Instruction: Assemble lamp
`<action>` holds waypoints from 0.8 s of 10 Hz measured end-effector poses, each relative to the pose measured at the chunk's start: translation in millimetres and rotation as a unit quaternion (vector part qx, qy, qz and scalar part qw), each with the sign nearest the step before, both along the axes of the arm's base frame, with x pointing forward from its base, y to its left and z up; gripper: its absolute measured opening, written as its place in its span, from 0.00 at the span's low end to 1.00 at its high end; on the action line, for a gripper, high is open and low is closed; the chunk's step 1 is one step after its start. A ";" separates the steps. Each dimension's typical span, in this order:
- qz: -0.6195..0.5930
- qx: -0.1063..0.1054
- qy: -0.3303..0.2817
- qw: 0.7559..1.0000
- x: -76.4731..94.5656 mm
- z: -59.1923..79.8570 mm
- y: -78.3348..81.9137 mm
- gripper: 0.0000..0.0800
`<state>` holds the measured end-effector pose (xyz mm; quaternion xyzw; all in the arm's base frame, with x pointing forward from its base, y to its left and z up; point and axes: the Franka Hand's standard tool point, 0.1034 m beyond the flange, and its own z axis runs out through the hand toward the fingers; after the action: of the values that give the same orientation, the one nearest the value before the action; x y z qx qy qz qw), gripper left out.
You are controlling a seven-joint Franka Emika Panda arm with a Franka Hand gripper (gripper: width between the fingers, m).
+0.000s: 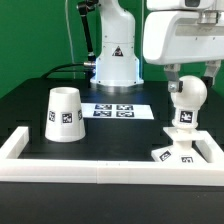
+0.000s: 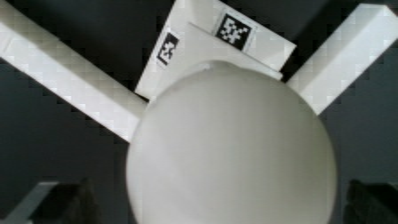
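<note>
**Bulb standing on the lamp base**

The round white bulb (image 1: 187, 95) stood upright on the flat square base (image 1: 178, 153), near the exterior view's right rail (image 1: 100, 170). Black-and-white square tags marked it; no writing was readable. The gripper (image 1: 190, 72) hovered above, fingers spread wide. The shade (image 1: 65, 113) stood well apart.

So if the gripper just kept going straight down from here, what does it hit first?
Most likely the bulb: it sits directly under the open gripper and fills the wrist view, with the base beneath it. How far above the bulb the fingers are is unclear.
</note>
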<state>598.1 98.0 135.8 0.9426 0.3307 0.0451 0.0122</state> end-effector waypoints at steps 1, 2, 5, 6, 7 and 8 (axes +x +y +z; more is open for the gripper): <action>-0.001 0.000 0.001 1.000 -0.9 -3.0 -1.2 0.87; -0.002 -0.001 0.004 1.000 -1.6 -6.3 -2.2 0.87; -0.003 -0.001 0.008 1.000 -2.1 -12.2 -5.1 0.87; -0.004 -0.002 0.009 1.000 -1.9 -12.6 -6.3 0.87; -0.004 -0.002 0.008 1.000 -1.6 -12.3 -6.4 0.71; -0.004 -0.002 0.008 1.000 -1.6 -12.3 -6.3 0.71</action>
<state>596.5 91.6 123.5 0.9442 0.3270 0.0366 0.0110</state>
